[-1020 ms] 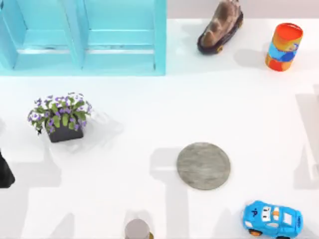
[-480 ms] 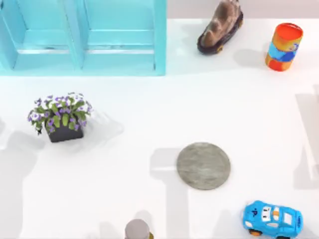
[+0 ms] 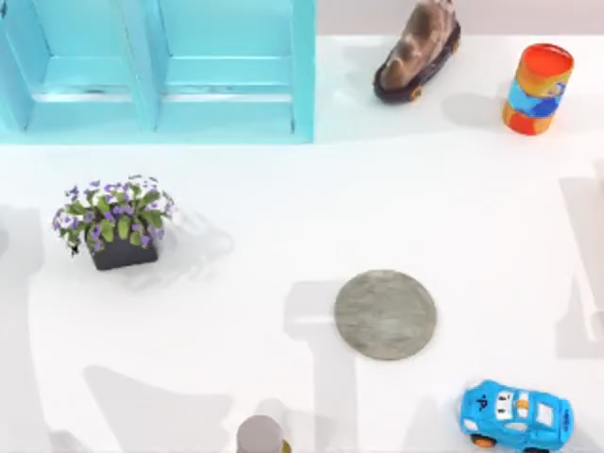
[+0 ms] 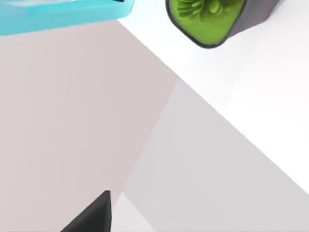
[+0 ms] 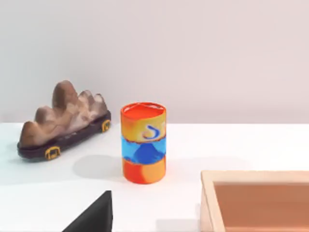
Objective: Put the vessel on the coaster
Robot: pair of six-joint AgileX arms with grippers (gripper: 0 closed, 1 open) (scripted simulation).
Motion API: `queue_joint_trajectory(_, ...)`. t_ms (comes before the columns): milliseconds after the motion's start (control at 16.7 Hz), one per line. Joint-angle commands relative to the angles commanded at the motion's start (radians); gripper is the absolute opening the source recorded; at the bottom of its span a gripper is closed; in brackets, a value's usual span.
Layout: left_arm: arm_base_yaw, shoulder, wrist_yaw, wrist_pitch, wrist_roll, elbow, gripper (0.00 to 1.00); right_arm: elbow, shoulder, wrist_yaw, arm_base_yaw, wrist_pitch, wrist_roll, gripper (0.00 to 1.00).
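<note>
Where the coaster sits: the grey stone coaster (image 3: 385,314) lies flat on the white table (image 3: 283,208), a little right of the middle and toward the near edge, with nothing on it.
Cup: I cannot tell where the cup is.
Toy car: the blue toy car (image 3: 515,414) stands near the coaster, on its right and closer to the near edge, apart from it.
Grey-topped cylinder: it (image 3: 260,436) stands upright at the near edge, left of the coaster and apart from it.
Potted plant: a dark pot with purple flowers (image 3: 117,224) stands at the left of the table, well apart from the coaster.
Cabinet: a light blue cabinet (image 3: 156,71) takes up the far left.
Far right corner: an orange-and-blue can (image 3: 537,90) stands upright, with a brown rock ornament (image 3: 417,52) on a dark wheeled base to its left.
Left gripper: a dark tip of it (image 4: 91,216) shows in the left wrist view, with the potted plant farther off; I cannot tell how far open it is or whether it has hold of anything.
Right gripper: a dark tip of it (image 5: 91,216) shows in the right wrist view, which faces the can with a wooden box (image 5: 256,200) beside it; how far open, cannot tell.
</note>
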Motion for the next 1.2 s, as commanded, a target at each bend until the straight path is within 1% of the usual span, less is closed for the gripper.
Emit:
queue_joint_trajectory(240, 0.045, 0.263, 0.018, -0.161, 0.269, 0.127, 1.0, 0.0, 0.0, 0.0, 0.0, 0.0, 0.0, 1.0)
queue_joint_trajectory(540, 0.071, 0.512, 0.053, -0.288, 0.47, 0.191, 1.0, 0.0, 0.0, 0.0, 0.0, 0.0, 0.0, 1.0)
queue_joint_trajectory(780, 0.077, 0.604, 0.069, -0.329, 0.533, 0.202, 1.0, 0.0, 0.0, 0.0, 0.0, 0.0, 0.0, 1.0)
queue_joint_trajectory(1200, 0.073, 0.61, 0.069, -0.312, 0.533, 0.185, 1.0, 0.0, 0.0, 0.0, 0.0, 0.0, 0.0, 1.0)
